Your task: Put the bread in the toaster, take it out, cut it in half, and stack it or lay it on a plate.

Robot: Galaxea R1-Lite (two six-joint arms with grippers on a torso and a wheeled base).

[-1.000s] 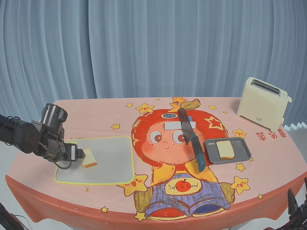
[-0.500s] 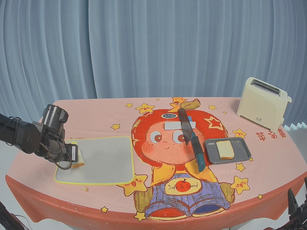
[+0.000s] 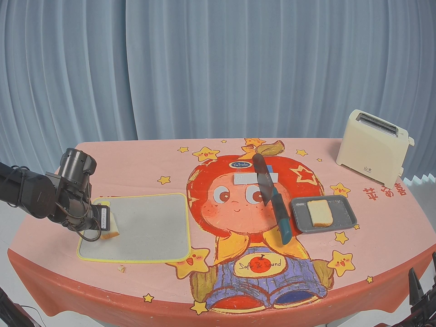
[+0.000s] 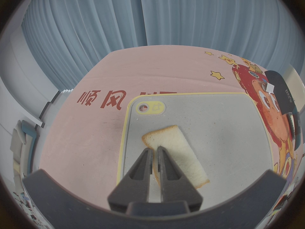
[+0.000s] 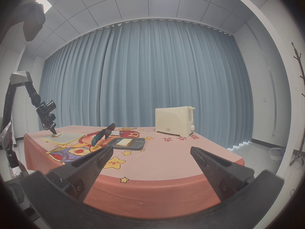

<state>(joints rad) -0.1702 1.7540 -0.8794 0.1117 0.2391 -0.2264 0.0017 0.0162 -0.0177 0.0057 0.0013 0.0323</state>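
Note:
A half slice of bread (image 3: pixel 113 230) (image 4: pixel 181 150) lies near the left edge of the grey, yellow-rimmed cutting board (image 3: pixel 145 228) (image 4: pixel 222 128). My left gripper (image 3: pixel 107 219) (image 4: pixel 154 152) is low over the board, its fingers shut on the slice's near crust edge. The other half slice (image 3: pixel 319 212) rests on the dark grey tray (image 3: pixel 344 214) at the right. At the far right corner stands the cream toaster (image 3: pixel 373 146) (image 5: pixel 174 121). My right gripper (image 5: pixel 152 153) hangs open and holds nothing, off the table's front right edge.
A knife (image 3: pixel 272 196) with a teal handle lies between board and tray, its blade propped on a white block (image 3: pixel 245 178). A crumb (image 3: pixel 121 268) sits in front of the board. The blue curtain closes off the back.
My left gripper closed on the half slice, shifting it a little leftwards on the board. The right arm has not moved.

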